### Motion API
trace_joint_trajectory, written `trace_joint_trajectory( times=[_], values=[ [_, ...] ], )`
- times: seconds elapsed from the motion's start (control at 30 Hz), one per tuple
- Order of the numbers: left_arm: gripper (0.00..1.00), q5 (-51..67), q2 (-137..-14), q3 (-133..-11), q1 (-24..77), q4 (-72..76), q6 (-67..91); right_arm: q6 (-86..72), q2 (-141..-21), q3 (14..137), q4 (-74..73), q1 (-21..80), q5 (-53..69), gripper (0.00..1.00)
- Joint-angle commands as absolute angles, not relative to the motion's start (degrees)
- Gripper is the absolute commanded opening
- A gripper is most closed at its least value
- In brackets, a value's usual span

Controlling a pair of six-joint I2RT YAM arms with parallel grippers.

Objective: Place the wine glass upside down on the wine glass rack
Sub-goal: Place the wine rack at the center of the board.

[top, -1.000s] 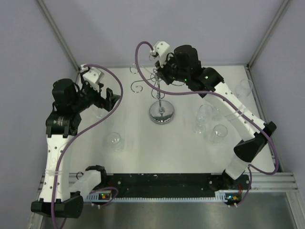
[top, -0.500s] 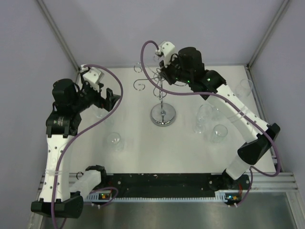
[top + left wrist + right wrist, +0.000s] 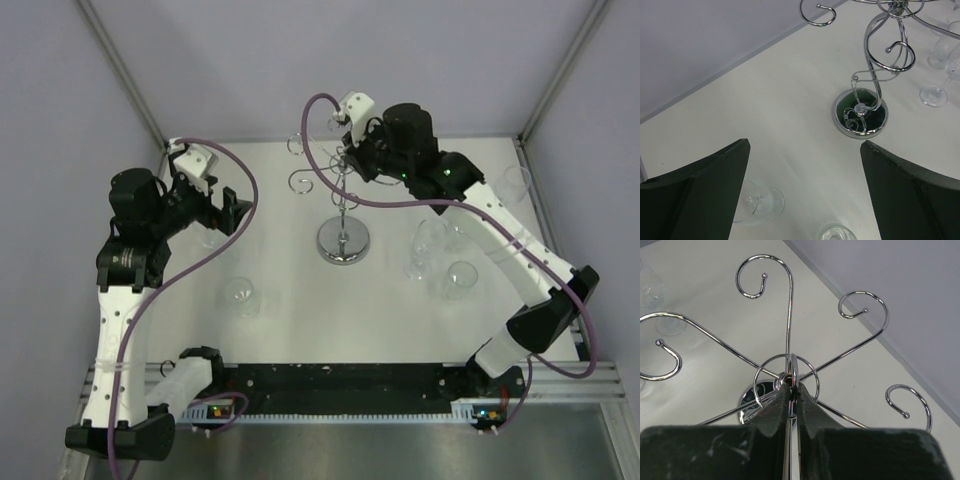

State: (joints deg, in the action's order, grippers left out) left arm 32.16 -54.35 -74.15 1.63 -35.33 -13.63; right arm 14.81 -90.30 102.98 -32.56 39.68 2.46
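The chrome wine glass rack (image 3: pixel 343 243) stands mid-table on its round mirrored base, scroll arms spread at the top. My right gripper (image 3: pixel 345 160) is above it and shut on the ring at the top of the rack's post (image 3: pixel 794 371). My left gripper (image 3: pixel 232 208) is open and empty, held above the table left of the rack; its wrist view shows the rack (image 3: pixel 860 115) ahead. Clear wine glasses stand on the table: one (image 3: pixel 240 295) at the left, one (image 3: pixel 757 202) by my left finger, and a group (image 3: pixel 430 245) at the right.
More clear glasses stand at right (image 3: pixel 460 280) and far right (image 3: pixel 515 185). Another glass rim (image 3: pixel 837 233) shows at the bottom of the left wrist view. Grey walls close the back and sides. The black base rail (image 3: pixel 340 385) runs along the near edge.
My right arm has shifted to the right, and the rack's top has moved right with it. The left arm has barely moved.
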Motion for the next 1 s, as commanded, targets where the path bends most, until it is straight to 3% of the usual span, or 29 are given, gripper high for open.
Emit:
trace_joint_trajectory(
  times=[0.0,0.3,0.53,0.7,0.73,0.8,0.87,0.97],
  values=[
    [0.98,33.31,-53.09,-73.65,1.84,-31.9,-13.36,18.81,-84.29,104.07,-22.5,38.76,-1.4,0.0],
    [0.98,33.57,-52.56,-73.21,1.85,-31.82,-13.45,17.84,-82.36,98.53,-22.24,38.58,-1.58,0.02],
    [0.98,33.75,-52.47,-73.21,1.84,-31.73,-13.27,17.05,-80.51,96.06,-23.11,38.58,-2.02,0.3],
    [0.98,33.4,-52.47,-73.39,1.76,-31.73,-12.74,16.7,-79.89,96.94,-24.87,38.67,-1.85,0.44],
    [0.98,32.27,-52.38,-73.39,1.76,-31.82,-12.57,16.53,-79.81,97.38,-25.57,38.58,-1.85,0.47],
    [0.98,29.11,-52.38,-73.74,1.76,-32.6,-12.48,15.91,-79.28,98.52,-27.41,38.58,-1.85,0.63],
    [0.98,24.11,-52.64,-74.44,1.84,-34.62,-12.74,15.38,-79.1,100.19,-30.48,38.58,-2.28,0.72],
    [0.98,17.77,-53.52,-76.46,1.76,-39.01,-13.8,15.38,-78.23,101.86,-34.88,38.58,-3.42,0.77]
  ],
)
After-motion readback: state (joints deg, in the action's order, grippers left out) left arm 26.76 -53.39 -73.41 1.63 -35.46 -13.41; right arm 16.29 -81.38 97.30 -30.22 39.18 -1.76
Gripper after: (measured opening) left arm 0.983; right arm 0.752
